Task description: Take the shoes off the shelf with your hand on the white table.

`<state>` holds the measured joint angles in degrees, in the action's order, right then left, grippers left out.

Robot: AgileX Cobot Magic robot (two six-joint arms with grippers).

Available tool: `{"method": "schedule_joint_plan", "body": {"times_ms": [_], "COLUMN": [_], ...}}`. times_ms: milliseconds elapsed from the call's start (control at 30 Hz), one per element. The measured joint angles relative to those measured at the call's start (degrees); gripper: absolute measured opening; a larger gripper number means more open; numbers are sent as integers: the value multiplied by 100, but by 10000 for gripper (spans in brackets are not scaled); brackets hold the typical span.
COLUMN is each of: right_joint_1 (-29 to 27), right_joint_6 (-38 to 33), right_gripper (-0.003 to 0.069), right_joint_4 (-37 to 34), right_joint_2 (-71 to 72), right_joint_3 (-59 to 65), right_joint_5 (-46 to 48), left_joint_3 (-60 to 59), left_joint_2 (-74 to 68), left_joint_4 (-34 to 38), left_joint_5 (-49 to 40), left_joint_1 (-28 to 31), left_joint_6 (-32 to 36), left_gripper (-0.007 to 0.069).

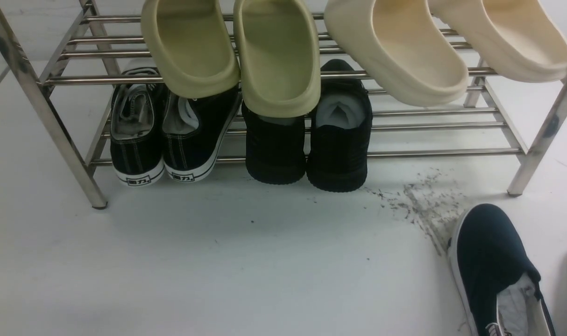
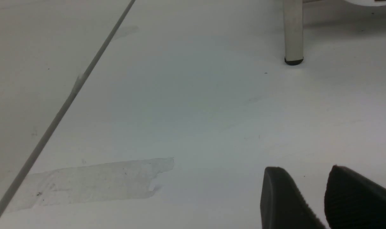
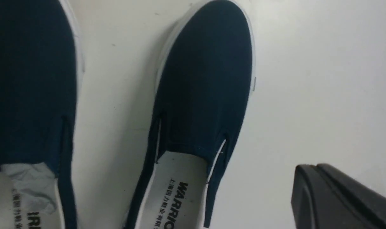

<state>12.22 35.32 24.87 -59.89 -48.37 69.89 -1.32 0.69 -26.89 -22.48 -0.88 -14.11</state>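
Left black gripper (image 2: pixel 306 171) parted above wide white table (image 1: pixel 218 261), shiny steel-bar two-tier shelf (image 1: pixel 428 152) behind, dark navy canvas slip-on shoes (image 1: pixel 489 252) both on the table front-right, right black gripper (image 3: pixel 317 184) clenched empty beside them: placement looks unfinished, next reopen the right gripper.

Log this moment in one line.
navy canvas slip-on shoes: on white table, off steel-bar rack | right gripper: shut, empty | left gripper: open, empty

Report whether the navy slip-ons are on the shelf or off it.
Off. Both navy slip-ons sit soles-down on the white table, in front of the shelf, not on its bars.
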Motion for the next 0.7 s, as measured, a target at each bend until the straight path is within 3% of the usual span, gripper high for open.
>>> {"method": "schedule_joint_plan", "body": {"times_ms": [200, 333, 700], "right_joint_1": [-1526, -2197, -2354], "right_joint_6": [-808, -1012, -318], "right_gripper": [-15, -13, -4], "right_joint_4": [-702, -798, 239], "right_joint_2": [-704, -1397, -2885], "right_joint_3": [0, 0, 0], "right_joint_5": [-634, -966, -1588], "left_joint_3": [0, 0, 0], "left_joint_2": [0, 0, 0], "left_joint_4": [0, 0, 0], "left_joint_5": [0, 0, 0], "left_joint_1": [0, 0, 0], "left_joint_6": [0, 0, 0], "left_gripper": [240, 240, 240]}}
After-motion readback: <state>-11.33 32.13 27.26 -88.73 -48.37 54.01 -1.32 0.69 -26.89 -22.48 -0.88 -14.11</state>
